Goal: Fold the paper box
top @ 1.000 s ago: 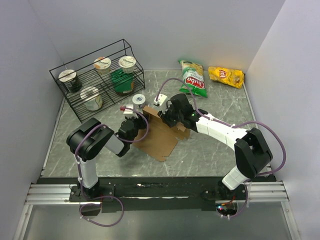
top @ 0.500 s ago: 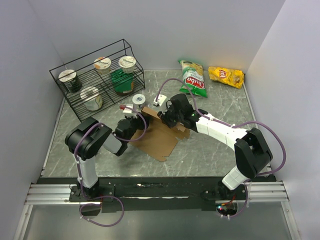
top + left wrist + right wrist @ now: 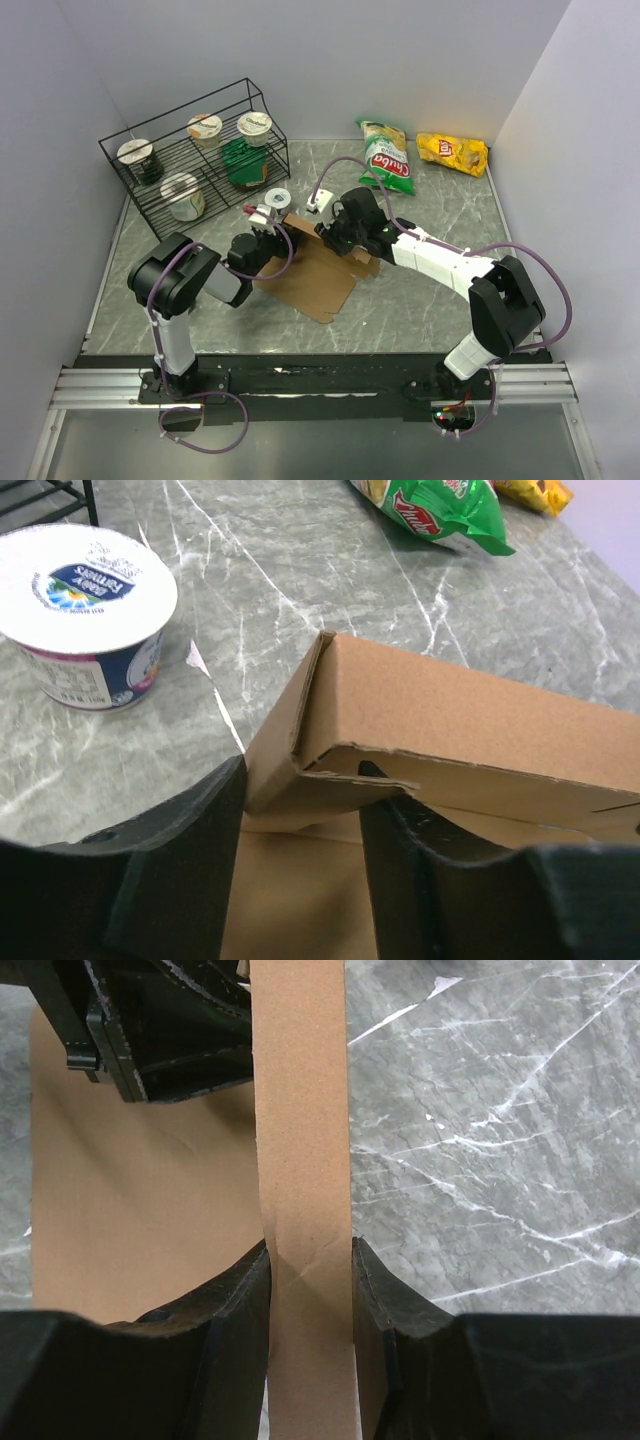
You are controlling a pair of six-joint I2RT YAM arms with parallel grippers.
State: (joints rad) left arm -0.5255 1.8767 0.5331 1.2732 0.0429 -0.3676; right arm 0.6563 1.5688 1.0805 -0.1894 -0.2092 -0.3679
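paper box (image 3: 320, 280) counts one, chip bags (image 3: 388, 155) (image 3: 453, 152) two, yogurt cups (image 3: 277, 198) (image 3: 135, 153) (image 3: 204, 126) (image 3: 254, 123) (image 3: 182, 190) five.

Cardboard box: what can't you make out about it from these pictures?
- Left wrist view: whether the left claw pinches the cardboard box corner; fingers hide the contact.
- Right wrist view: raised flap's near end, cut off at the right claw.
- Top view: that flap, under both claws.

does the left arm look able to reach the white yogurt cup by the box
Probably yes: the white yogurt cup stands beside the left tool, nothing between; the tool straddles a corner of the brown cardboard box.
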